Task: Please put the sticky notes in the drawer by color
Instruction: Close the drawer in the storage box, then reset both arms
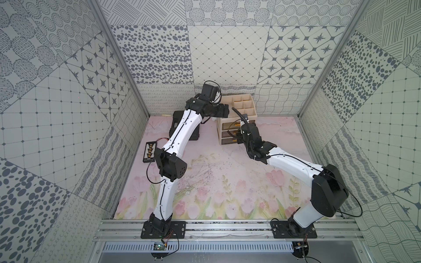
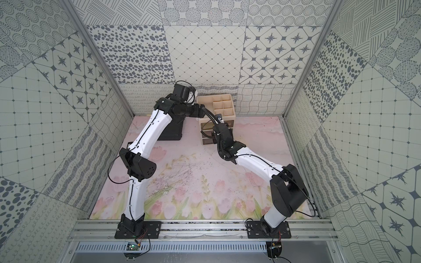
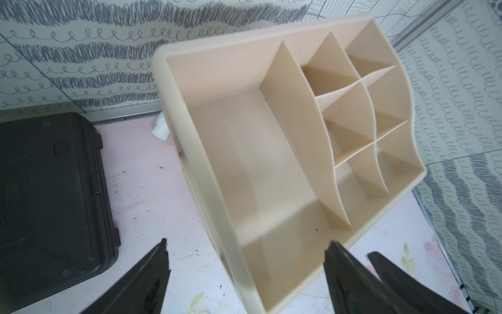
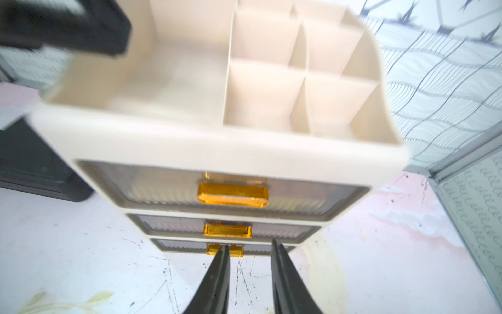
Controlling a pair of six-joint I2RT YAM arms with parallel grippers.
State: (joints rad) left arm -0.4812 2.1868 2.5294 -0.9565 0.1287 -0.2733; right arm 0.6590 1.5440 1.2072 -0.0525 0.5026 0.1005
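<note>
Drawer cabinet, small, cream plastic, three smoky translucent drawers with gold handles and a divided tray top (image 1: 251, 113): stands at 12 to 1 o'clock on the pink floral mat (image 1: 216, 182), close to the back wall. All three drawer fronts sit closed in the frame. Their contents cannot be made out through the smoky plastic.

At 9 to 10 o'clock, near the mat's left edge, lies a flat black box with a row of yellow sockets (image 1: 150, 152). At 11 o'clock lies a flat black plastic case (image 3: 49, 204), lid shut, beside the cabinet but apart from it. In both top views it is partly under my left arm.

My left gripper (image 3: 248, 244) hovers above the cabinet's left rim. Its fingers are spread wide and hold nothing. One fingertip (image 3: 163, 246) is over the strip of mat between case and cabinet, the other over the tray's large undivided compartment.

My right gripper (image 4: 249, 247) points at the cabinet front, up near the level of its top. Its fingers stand a moderate gap apart with nothing clamped between them. One fingertip (image 4: 224, 251) overlaps the lowest gold handle (image 4: 237, 250) in the right wrist view, but is well above it.
</note>
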